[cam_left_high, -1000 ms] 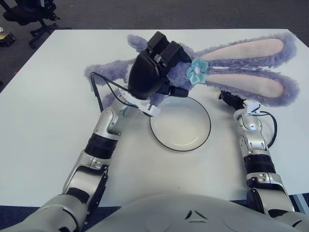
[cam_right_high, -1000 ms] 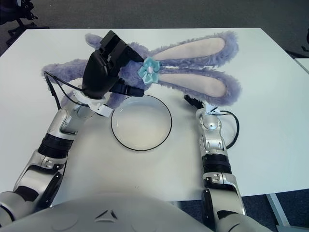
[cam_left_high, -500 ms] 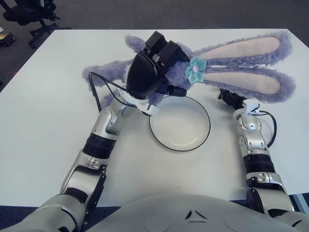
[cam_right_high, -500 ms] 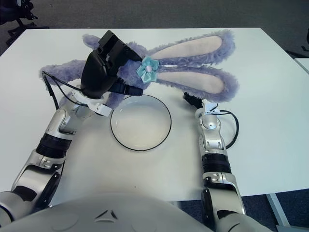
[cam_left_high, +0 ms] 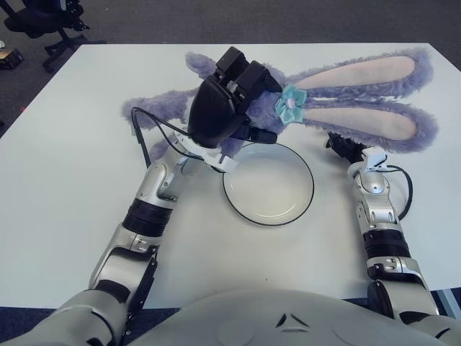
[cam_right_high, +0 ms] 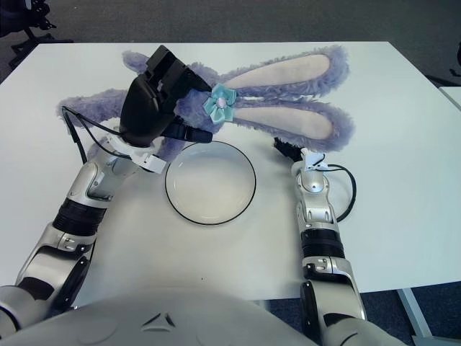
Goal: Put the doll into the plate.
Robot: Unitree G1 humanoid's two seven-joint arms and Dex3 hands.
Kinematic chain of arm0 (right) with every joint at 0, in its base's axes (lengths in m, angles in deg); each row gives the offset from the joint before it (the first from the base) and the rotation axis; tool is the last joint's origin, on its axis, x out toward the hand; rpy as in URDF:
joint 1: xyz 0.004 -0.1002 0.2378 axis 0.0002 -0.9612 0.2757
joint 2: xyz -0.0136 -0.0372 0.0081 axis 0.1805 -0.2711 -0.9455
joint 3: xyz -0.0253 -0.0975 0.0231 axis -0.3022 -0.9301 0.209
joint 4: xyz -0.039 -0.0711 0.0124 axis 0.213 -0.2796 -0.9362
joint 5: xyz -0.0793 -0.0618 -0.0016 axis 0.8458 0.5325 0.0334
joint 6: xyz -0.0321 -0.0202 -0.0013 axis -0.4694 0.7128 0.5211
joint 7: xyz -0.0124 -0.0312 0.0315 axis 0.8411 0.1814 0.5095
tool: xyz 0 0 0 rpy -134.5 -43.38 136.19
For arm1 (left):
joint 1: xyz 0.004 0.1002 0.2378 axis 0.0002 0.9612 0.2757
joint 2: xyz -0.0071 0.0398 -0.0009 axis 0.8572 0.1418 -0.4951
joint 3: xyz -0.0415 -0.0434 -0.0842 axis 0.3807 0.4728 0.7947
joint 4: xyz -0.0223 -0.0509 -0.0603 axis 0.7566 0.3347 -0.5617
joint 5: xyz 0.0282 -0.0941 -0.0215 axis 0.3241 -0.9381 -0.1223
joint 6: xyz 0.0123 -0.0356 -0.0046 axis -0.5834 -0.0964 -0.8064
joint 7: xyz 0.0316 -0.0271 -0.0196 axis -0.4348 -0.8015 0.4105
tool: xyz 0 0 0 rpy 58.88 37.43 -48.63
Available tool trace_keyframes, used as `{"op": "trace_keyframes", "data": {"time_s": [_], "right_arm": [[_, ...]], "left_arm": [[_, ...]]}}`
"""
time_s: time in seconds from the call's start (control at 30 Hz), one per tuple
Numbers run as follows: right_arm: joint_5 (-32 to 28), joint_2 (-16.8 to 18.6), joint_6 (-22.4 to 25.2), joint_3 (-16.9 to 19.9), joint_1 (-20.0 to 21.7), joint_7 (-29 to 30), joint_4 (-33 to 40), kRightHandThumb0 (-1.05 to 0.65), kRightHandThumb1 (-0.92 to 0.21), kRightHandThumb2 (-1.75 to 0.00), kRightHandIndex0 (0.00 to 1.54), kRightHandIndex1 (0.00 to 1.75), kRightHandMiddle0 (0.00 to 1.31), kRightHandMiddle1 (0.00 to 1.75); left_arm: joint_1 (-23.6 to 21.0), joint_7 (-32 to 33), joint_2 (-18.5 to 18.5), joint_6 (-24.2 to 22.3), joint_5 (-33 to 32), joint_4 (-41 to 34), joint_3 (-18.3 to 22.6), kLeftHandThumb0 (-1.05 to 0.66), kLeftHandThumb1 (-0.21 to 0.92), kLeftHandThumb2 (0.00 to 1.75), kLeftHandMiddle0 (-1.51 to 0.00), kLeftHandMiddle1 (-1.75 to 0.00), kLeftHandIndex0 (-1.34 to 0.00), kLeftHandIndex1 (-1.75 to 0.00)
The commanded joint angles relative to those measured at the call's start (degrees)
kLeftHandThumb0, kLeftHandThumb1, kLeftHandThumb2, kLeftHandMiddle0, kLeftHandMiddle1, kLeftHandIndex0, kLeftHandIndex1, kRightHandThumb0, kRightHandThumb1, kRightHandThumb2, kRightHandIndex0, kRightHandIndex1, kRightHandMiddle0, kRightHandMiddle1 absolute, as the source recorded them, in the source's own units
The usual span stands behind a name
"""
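The left robot hand (cam_left_high: 232, 94) at upper centre-left is closed into the purple plush doll (cam_left_high: 346, 94), and holds the toy across the upper frame in the air above the white desk (cam_left_high: 65, 166), behind the empty plate (cam_left_high: 269, 183) at centre. Its long ears trail far toward the upper right, so I judge that lowering it could leave them draped over the rim or dragging the plate aside. At right, the right robot hand (cam_left_high: 344, 148) shows just below the lower ear; whether it is open or closed I cannot tell.
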Motion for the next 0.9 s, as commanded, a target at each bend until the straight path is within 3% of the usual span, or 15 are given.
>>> {"op": "trace_keyframes", "data": {"time_s": [0.0, 0.87], "right_arm": [[0.88, 0.55, 2.58, -0.66, -1.23, -0.21, -1.84, -0.35, -0.92, -0.39, 0.76, 1.65, 0.34, 1.60], [0.84, 0.07, 4.64, -0.40, 3.74, -0.13, -4.88, -0.35, -0.92, -0.39, 0.76, 1.65, 0.34, 1.60]], "left_arm": [[-0.81, 0.90, 0.42, -0.06, -0.64, -0.45, -0.02, -0.71, 0.89, 0.00, -0.51, -1.75, -0.25, -1.75], [-6.21, 0.99, 1.27, -0.11, -2.57, 4.88, 0.34, -0.71, 0.89, 0.00, -0.51, -1.75, -0.25, -1.75]]}}
